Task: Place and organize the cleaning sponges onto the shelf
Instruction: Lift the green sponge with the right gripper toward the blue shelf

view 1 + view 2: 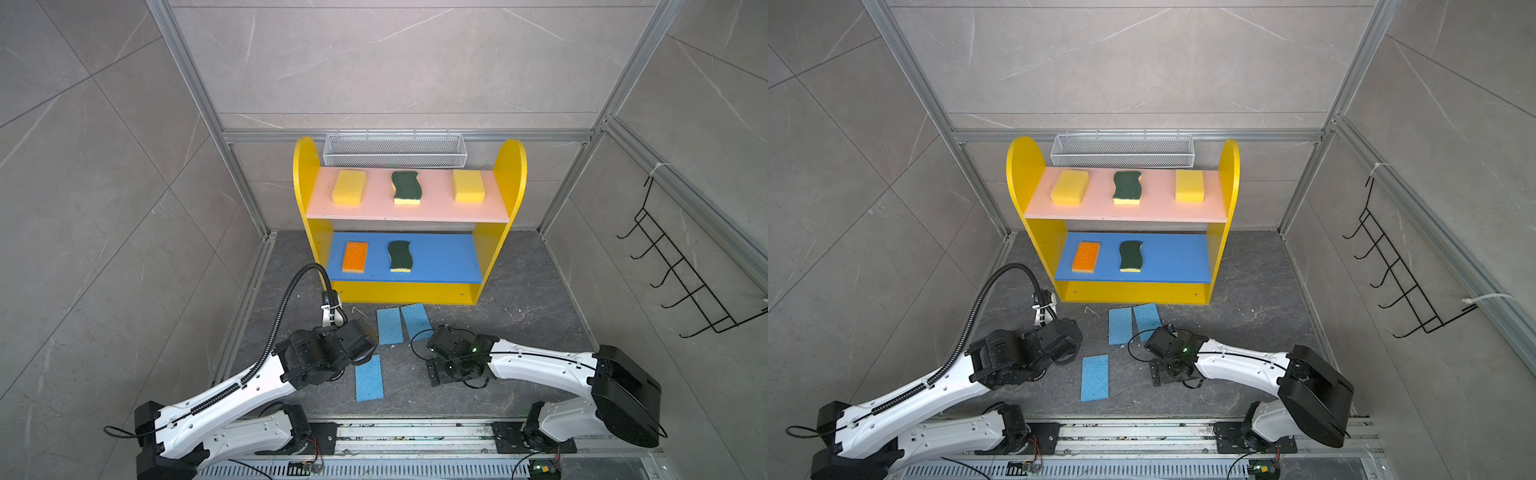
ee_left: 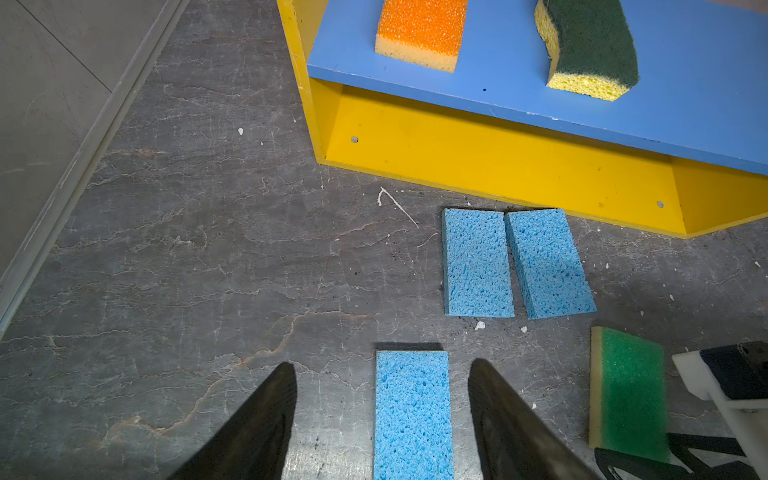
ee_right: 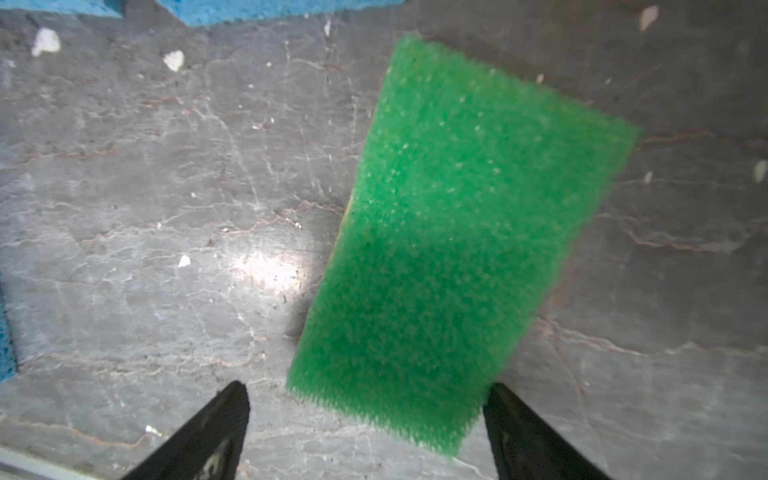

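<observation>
The left claw (image 2: 382, 365) stands open. Its 2 dark fingers straddle a light-blue sponge (image 2: 411, 415), with bare surface (image 2: 208, 270) showing on both sides, so nothing is gripped. That sponge lies flat, its long axis pointing toward the shelf (image 1: 407, 293).

The right claw (image 3: 368, 385) is spread wide around the near end of the green-topped sponge (image 3: 449, 249). This sponge lies green side up, its long axis slanted across the claw's line. A gap shows at 1 finger; whether the other finger touches it I cannot tell.

A second blue sponge (image 1: 390, 326) and a third blue sponge (image 1: 417, 320) lie side by side just before the shelf's front, the third angled.

The pink board (image 1: 436, 208) carries a left yellow block (image 1: 349, 187), an upper scourer (image 1: 406, 187) and a right yellow block (image 1: 468, 185). The blue board (image 1: 444, 257) carries an orange-topped sponge (image 1: 355, 257) and a lower scourer (image 1: 400, 256). All 5 lie lengthwise front to back.
</observation>
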Motion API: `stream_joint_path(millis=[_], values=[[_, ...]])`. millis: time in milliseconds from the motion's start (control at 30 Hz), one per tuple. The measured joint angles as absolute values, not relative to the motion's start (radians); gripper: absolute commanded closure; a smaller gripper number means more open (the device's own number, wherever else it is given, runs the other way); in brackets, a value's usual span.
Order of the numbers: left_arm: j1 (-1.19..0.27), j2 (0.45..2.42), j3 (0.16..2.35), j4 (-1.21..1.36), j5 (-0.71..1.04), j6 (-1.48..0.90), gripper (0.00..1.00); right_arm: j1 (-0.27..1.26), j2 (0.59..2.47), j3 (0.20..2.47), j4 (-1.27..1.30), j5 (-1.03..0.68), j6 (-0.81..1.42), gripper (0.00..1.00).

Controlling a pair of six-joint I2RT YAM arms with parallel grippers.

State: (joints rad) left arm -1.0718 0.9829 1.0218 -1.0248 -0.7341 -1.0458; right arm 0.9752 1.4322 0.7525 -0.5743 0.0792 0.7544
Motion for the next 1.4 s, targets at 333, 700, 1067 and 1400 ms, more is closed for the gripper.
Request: stream_joint_path(millis=[333,700,1067,1400], values=[[-1.072,0.983,1.022,-1.038,-0.736,-1.046,0.29,0.976,1.502,0.768,-0.571,0.112,0.805,0.08],[-1.072,0.983,1.022,-1.051,-0.744,-1.046,0.29,0.978,1.537,0.787,-0.561,0.17,0.881,0.14],[-1.072,1.021,1.022,-1.048,-0.757,-1.044,0.28,0.978,1.506,0.756,-0.578,0.248,0.906,0.35],[-1.072,1.027,1.022,-1.039,-0.758,-1.039,0.28,0.978,1.348,0.758,-0.682,0.357,0.862,0.37]])
